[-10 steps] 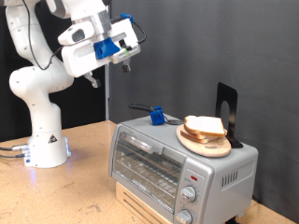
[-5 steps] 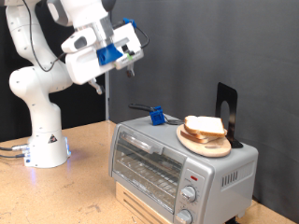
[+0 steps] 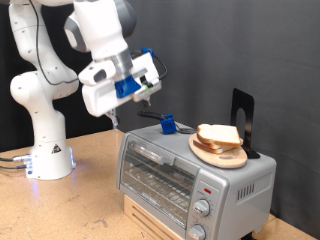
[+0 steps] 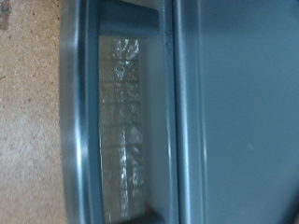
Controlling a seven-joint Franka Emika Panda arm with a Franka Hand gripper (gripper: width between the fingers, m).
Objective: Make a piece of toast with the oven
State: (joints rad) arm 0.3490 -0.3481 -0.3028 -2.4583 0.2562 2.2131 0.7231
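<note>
the white arm hangs over open air left of the oven (image 3: 195, 175), nothing crowding it above the speckled wooden table (image 3: 85, 195). the oven is a boxy silver thing, glass door shut, wire rack behind it, two round knobs at its right. the gripper (image 3: 150, 92) hovers above the oven's far left corner; i cannot tell how its fingers stand. two slices of bread (image 3: 219, 135), pale with tan crust, lie stacked on a round wooden plate (image 3: 221, 155) atop the oven.

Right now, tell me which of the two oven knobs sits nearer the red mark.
The upper knob on the oven, directly below the red mark; the lower knob sits farther down, at the frame's bottom edge.
</note>
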